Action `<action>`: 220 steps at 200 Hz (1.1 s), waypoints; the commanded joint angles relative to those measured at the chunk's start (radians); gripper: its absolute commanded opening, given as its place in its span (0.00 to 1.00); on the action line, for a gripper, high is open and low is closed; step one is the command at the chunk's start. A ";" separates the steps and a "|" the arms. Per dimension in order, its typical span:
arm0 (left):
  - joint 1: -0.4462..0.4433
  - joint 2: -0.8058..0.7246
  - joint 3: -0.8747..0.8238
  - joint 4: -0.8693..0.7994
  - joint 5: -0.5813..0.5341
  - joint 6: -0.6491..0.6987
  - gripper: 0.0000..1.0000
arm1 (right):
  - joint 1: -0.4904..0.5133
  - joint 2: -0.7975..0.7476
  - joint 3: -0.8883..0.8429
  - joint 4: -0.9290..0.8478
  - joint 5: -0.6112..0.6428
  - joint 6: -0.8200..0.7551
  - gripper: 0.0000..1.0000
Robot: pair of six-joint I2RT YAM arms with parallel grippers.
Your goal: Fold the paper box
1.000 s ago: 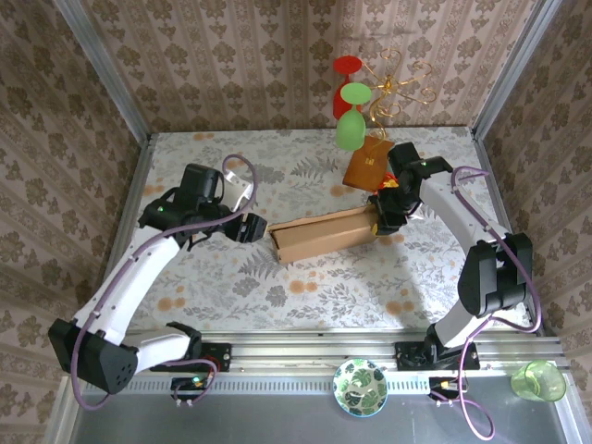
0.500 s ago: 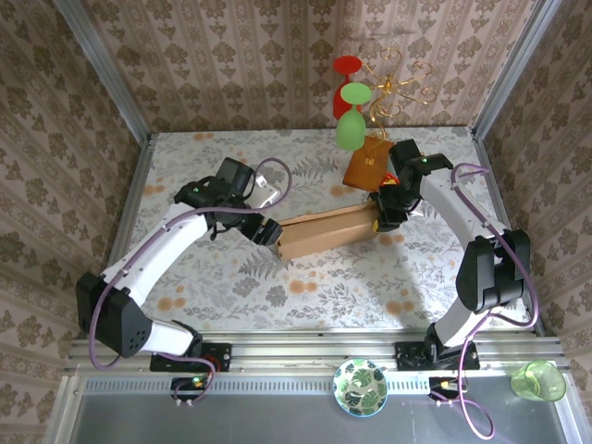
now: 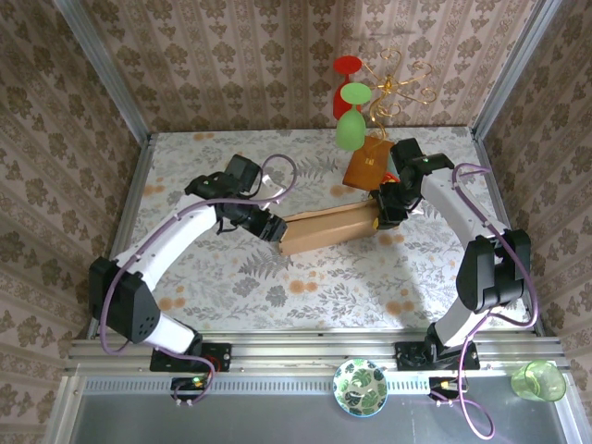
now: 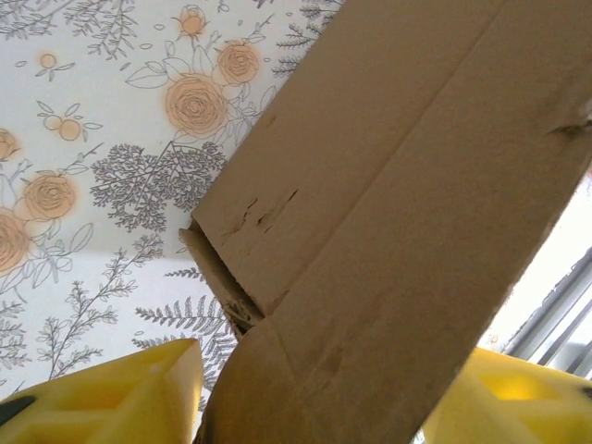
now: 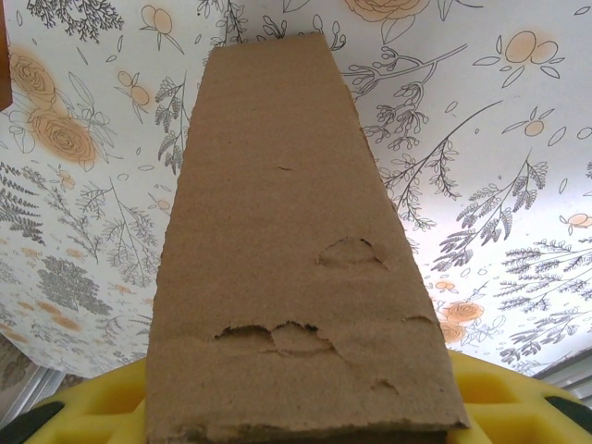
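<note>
**Securing the box before folding**

Top view: the paper box point(image 3: 324, 229) sits mid-table point(image 3: 231, 296), between left gripper point(image 3: 270, 228) and right gripper point(image 3: 384, 215).

Left wrist: yellow fingers point(image 4: 102, 393) flank its end; we cannot tell whether they pinch.

Right wrist: that gripper pinches the cardboard.

Next, we judge, the left needs a firm hold. No writing is legible.

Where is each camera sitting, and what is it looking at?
Top external: high behind the arms, looking down at the flowery table; both arms show, left claw and right claw at the ends of the paper box.
Left wrist: on the left wrist, looking past its yellow fingers at the box's end, table beneath.
Right wrist: on the right wrist, looking along the box's length; its own yellow fingers at the bottom.
Shared: all three see the box and table.
</note>
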 commanded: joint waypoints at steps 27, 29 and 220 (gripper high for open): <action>0.008 0.031 0.039 -0.011 0.066 -0.068 0.48 | -0.005 0.013 -0.018 0.003 -0.021 0.018 0.43; 0.008 0.031 0.039 -0.012 0.068 -0.071 0.48 | -0.005 0.013 -0.018 0.004 -0.021 0.018 0.43; 0.006 0.130 0.088 -0.052 0.054 -0.179 0.18 | -0.005 0.041 -0.012 0.046 -0.035 0.017 0.54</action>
